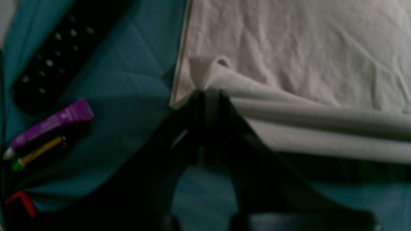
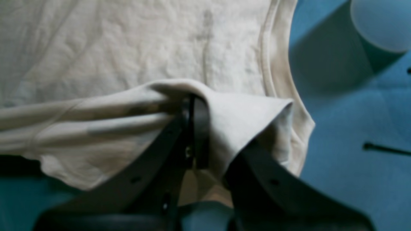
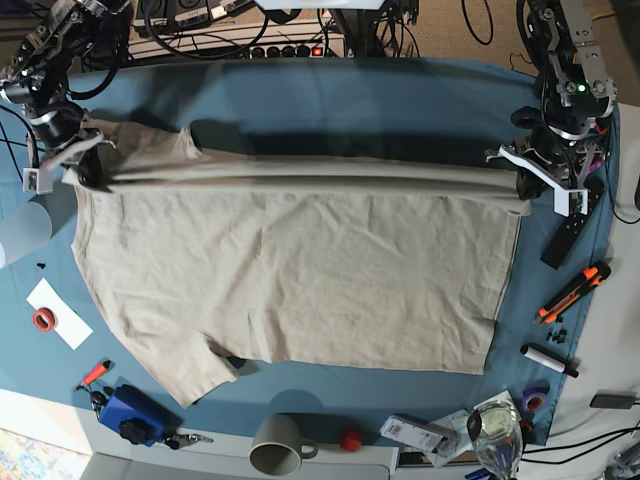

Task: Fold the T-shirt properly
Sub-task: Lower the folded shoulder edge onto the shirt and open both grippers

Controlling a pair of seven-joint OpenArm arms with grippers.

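The beige T-shirt (image 3: pixel 300 270) lies spread on the blue tablecloth (image 3: pixel 400 100), one sleeve toward the front left. Its far edge is lifted and stretched in a taut fold between both arms. My left gripper (image 3: pixel 525 185) is at the right end; in the left wrist view this gripper (image 1: pixel 210 96) is shut on a bunched hem corner of the shirt (image 1: pixel 289 48). At the left end my right gripper (image 3: pixel 78 160) holds the shoulder side. In the right wrist view it (image 2: pixel 194 106) is shut on a fold of the shirt (image 2: pixel 112 48) near the ribbed collar (image 2: pixel 273 64).
A black remote (image 1: pixel 54 54), a purple tube (image 1: pixel 51 123) and a yellow pen (image 1: pixel 38 152) lie beside the left gripper. An orange cutter (image 3: pixel 573 290) and a marker (image 3: pixel 550 360) sit at the right. A mug (image 3: pixel 280 445), a red ball (image 3: pixel 348 438), a blue device (image 3: pixel 130 415) and a white cup (image 3: pixel 20 230) line the front and left.
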